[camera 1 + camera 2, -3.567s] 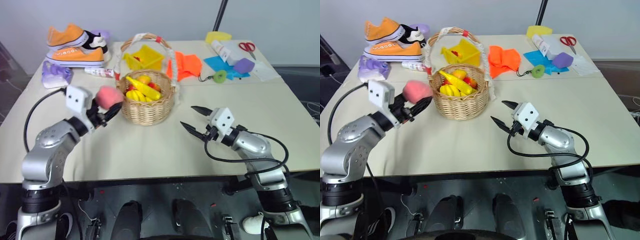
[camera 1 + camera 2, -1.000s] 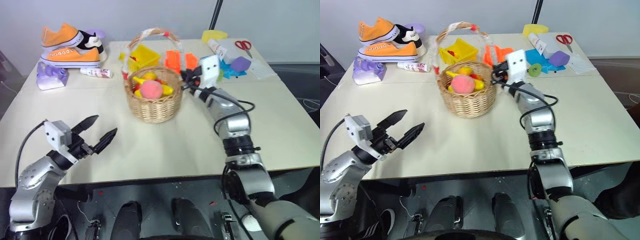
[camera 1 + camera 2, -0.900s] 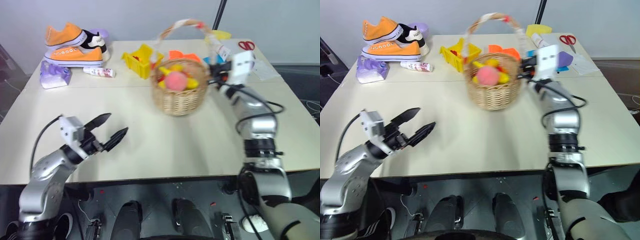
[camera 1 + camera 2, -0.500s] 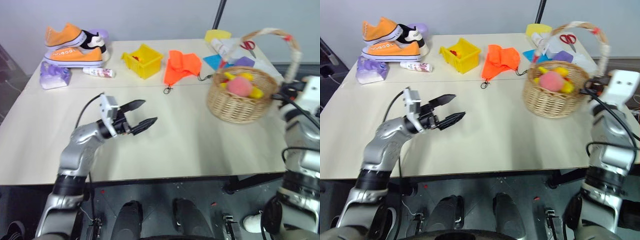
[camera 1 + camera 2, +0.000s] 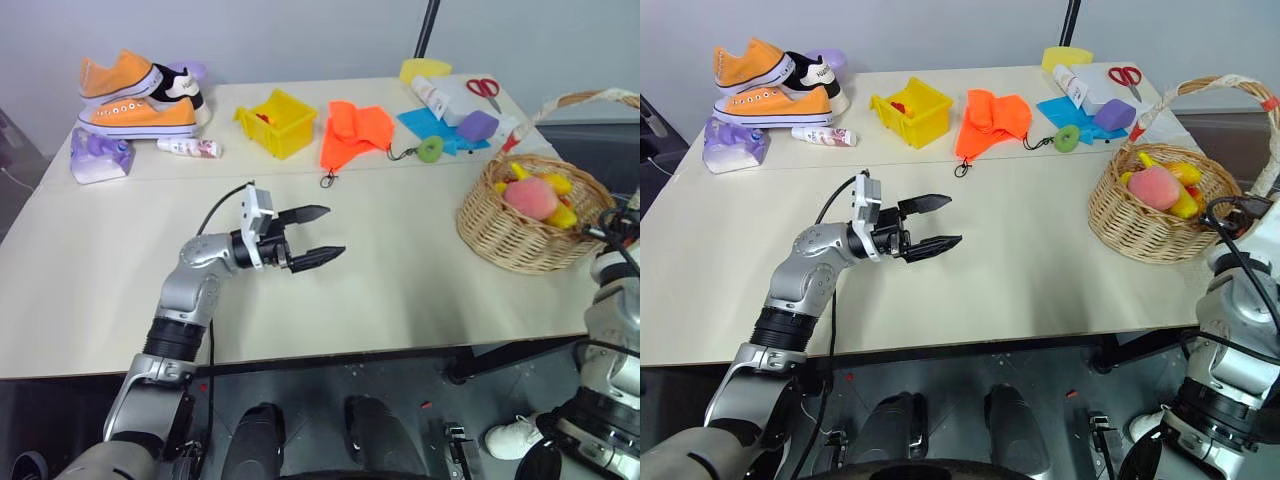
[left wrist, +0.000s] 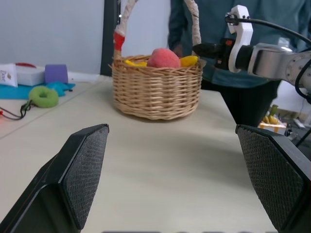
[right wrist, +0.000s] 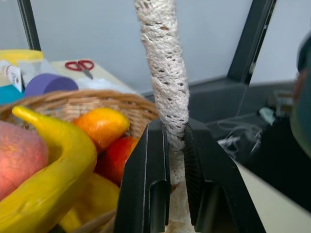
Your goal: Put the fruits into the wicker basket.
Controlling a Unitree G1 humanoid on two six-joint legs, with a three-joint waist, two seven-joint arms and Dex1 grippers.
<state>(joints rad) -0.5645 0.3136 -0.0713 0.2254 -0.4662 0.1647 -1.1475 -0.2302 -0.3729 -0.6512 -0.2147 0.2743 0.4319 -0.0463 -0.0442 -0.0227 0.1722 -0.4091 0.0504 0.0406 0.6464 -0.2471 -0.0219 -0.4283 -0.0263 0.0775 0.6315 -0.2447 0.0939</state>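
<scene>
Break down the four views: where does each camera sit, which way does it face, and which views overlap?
Left eye view: on the head, facing forward and down over the table; the left gripper shows mid-table.
Right eye view: same head, same scene slightly offset.
Left wrist view: on the left wrist, looking between open fingers at the wicker basket and the right gripper.
Right wrist view: on the right wrist, fingers around the basket handle, banana beside.
Shared: the basket with the peach.
</scene>
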